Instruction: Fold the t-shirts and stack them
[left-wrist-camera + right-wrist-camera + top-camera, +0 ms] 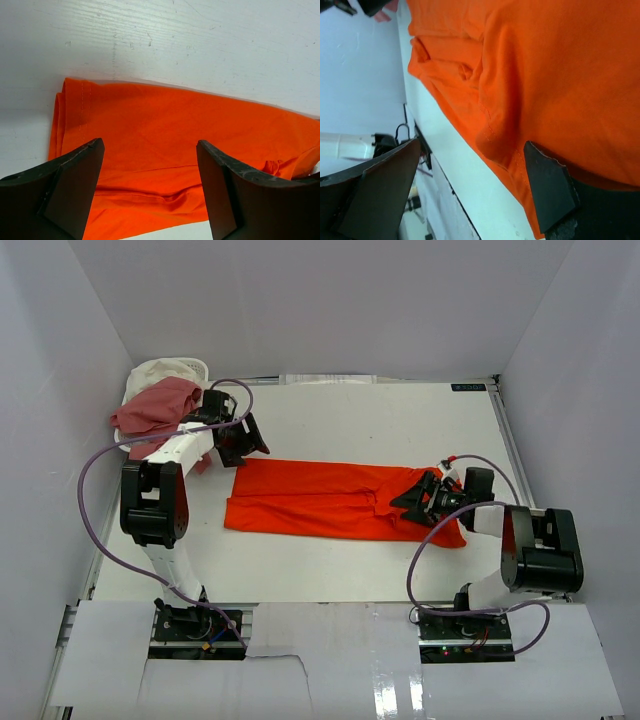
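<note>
A bright orange-red t-shirt (330,500) lies flat across the middle of the table as a long band folded lengthwise. My left gripper (243,440) hovers open over its far left corner. In the left wrist view the orange fabric (165,130) fills the gap between the dark fingers (75,185), and nothing is gripped (150,150). My right gripper (415,502) stands open over the shirt's right end. Both fingers are above the orange fabric. A dusty pink t-shirt (155,405) and a cream-white t-shirt (160,372) sit heaped at the back left.
A small white basket (196,367) at the back left corner holds the pink and cream heap, close behind my left arm. White walls enclose the table on three sides. Purple cables loop off both arms. White sheets cover the near edge beside the arm bases.
</note>
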`<state>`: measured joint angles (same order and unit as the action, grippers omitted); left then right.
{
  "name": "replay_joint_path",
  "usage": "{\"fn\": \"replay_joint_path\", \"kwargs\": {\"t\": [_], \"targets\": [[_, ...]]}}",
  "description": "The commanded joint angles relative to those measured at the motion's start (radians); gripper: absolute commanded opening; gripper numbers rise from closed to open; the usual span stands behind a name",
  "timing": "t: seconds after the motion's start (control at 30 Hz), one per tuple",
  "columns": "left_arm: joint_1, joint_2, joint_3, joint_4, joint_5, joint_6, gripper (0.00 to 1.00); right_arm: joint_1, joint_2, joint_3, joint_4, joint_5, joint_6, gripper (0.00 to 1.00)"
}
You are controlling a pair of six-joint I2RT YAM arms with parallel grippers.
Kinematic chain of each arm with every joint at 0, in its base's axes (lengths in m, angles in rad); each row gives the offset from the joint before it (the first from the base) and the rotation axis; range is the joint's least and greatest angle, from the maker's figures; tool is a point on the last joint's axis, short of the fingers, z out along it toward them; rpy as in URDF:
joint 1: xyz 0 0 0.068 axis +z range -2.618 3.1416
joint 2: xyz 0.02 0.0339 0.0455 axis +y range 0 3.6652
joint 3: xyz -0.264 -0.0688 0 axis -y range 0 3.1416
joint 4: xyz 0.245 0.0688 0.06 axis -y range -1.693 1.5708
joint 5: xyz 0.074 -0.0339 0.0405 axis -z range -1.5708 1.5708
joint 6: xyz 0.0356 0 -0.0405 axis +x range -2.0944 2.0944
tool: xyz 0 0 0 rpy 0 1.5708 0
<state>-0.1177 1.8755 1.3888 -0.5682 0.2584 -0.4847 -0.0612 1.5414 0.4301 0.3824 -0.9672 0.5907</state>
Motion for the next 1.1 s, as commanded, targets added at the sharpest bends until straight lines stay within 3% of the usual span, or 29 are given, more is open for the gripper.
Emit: {"fn": "replay_joint_path", "kwargs": {"t": [0.0,0.1,0.37,0.5,0.8,1.07], "targets": [[0.003,-0.049,0.032,0.001,-0.004,0.017,0.85,0.000,-0.114,0.113,-0.301,0.165,-0.158,0.90],[0.003,-0.046,0.038,-0.001,0.002,0.012,0.85,0.000,-0.148,0.201,-0.469,0.253,-0.222,0.90],[-0.048,-0.030,0.084,-0.050,0.071,0.034,0.85,0.000,-0.179,0.288,-0.576,0.337,-0.290,0.90],[-0.072,-0.023,0.075,-0.082,0.105,0.052,0.85,-0.002,-0.182,0.302,-0.629,0.496,-0.275,0.90],[-0.082,0.063,0.055,-0.101,0.085,0.074,0.84,-0.002,-0.185,0.283,-0.654,0.548,-0.275,0.90],[-0.080,0.122,0.065,-0.105,0.053,0.067,0.84,-0.002,-0.205,0.259,-0.620,0.480,-0.338,0.90]]}}
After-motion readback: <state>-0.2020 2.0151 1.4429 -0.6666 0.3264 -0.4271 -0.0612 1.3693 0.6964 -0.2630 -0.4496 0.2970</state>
